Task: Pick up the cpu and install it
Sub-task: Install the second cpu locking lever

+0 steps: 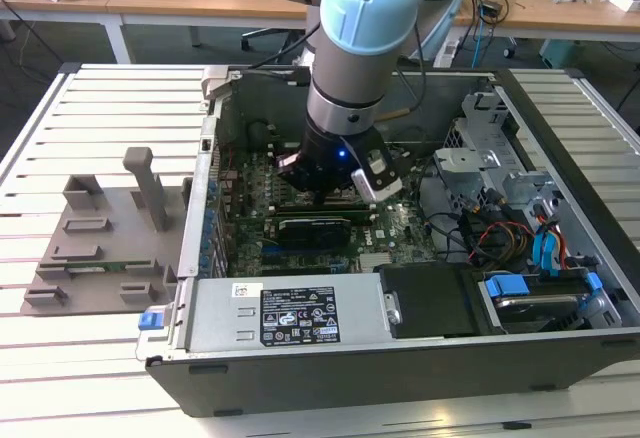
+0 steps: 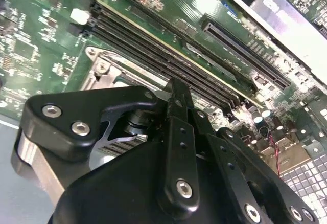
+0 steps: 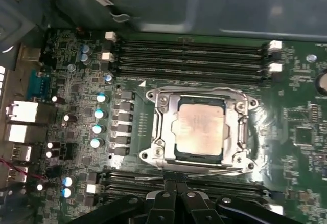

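Note:
The cpu (image 3: 199,127), a small square chip with a pale silver top, lies flat inside the metal socket frame (image 3: 159,132) on the green motherboard (image 3: 301,132) in the first wrist view. My gripper (image 3: 172,184) hovers just beside the socket's edge, its two black fingers pressed together with nothing between them. In the second wrist view the same closed gripper (image 2: 176,87) points down at the board beside the socket's metal corner (image 2: 99,63). The exterior view shows the arm (image 1: 355,58) reaching down into the open computer case (image 1: 400,363).
Black memory slots (image 3: 194,50) run along the socket's far side. A long black graphics card (image 1: 315,228) lies near the wrist, with the power supply (image 1: 290,313) and drive bays (image 1: 540,288) along the case wall. A grey fixture (image 1: 100,238) sits on the slatted table at the exterior view's left.

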Controlling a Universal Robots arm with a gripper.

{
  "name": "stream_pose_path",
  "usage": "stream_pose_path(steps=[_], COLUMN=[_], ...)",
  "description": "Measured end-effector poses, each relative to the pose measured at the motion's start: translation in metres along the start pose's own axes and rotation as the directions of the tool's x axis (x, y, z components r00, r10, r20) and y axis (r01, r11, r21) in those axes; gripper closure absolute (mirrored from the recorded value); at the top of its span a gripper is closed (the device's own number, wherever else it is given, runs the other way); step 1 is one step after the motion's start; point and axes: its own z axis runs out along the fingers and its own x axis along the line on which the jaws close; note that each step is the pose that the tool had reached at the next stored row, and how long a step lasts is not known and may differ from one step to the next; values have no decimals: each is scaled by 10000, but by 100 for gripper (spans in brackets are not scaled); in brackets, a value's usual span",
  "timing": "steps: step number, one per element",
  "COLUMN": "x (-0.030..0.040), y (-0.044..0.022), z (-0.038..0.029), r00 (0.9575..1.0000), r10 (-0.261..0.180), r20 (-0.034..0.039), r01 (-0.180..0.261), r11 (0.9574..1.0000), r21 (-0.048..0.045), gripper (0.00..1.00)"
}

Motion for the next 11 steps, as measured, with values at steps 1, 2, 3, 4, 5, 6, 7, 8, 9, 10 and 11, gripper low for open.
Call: stream_pose_path(steps=[1,2,3,4,5,6,7,8,9,10,11], x=[23,39,72,92,110,136,154,180,189,194,199], y=[-1,-1,-1,0,0,1,2,4,6,10,19], z=[18,29,47,55,63,72,80,96,104,110,119], r00=[10000,10000,10000,10000,10000,10000,10000,10000,10000,10000,10000], r10=[0,1,2,2,1,0,1,0,1,1,0], r20=[1,1,0,-1,-1,-1,0,2,1,0,-1], r01=[0,-1,-2,-2,-1,0,-1,0,-1,-1,0], r11=[10000,10000,10000,10000,10000,10000,10000,10000,10000,10000,10000], r21=[-2,-3,-1,0,-1,-2,-4,-10,-10,-9,-11], gripper=[89,89,89,89,89,89,89,89,89,89,89])
